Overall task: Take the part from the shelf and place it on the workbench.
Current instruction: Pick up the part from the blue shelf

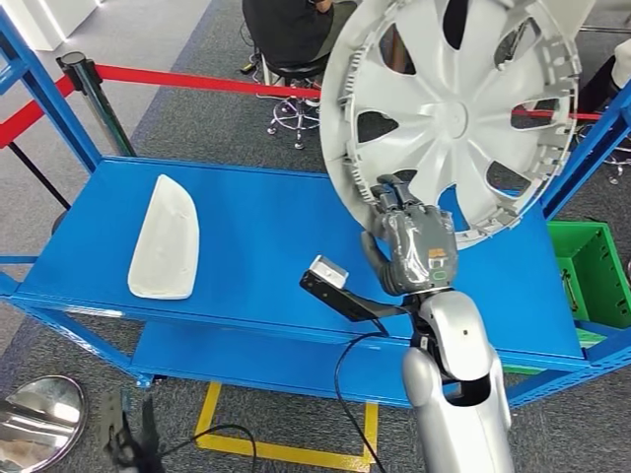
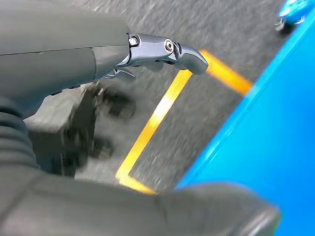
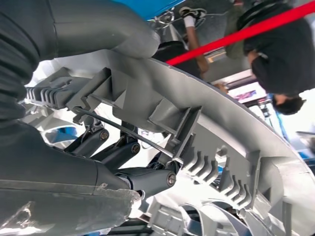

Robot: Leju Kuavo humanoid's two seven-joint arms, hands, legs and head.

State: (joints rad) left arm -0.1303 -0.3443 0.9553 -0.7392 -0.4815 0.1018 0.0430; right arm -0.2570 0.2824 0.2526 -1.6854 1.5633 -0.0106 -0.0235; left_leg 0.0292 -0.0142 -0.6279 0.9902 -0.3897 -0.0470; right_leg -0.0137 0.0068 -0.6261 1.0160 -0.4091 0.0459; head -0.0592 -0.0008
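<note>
A large silver wheel cover (image 1: 454, 113) is lifted upright above the right end of the blue shelf (image 1: 275, 256). My right hand (image 1: 413, 241) grips its lower rim. In the right wrist view the thumb lies over the cover's ribbed grey rim (image 3: 208, 128) and dark fingers (image 3: 148, 179) curl under it. A white curved part (image 1: 165, 239) lies flat on the shelf's left side. My left hand (image 1: 126, 439) hangs low beside the shelf. In the left wrist view its fingers (image 2: 167, 51) are spread over the floor with nothing in them.
Blue uprights (image 1: 44, 94) frame the shelf. A red barrier tape (image 1: 186, 79) and its black post (image 1: 89, 84) stand behind it, with a seated person (image 1: 298, 30) beyond. A green bin (image 1: 595, 271) sits at the right. Yellow floor tape (image 2: 156, 118) and a round polished metal post base lie below.
</note>
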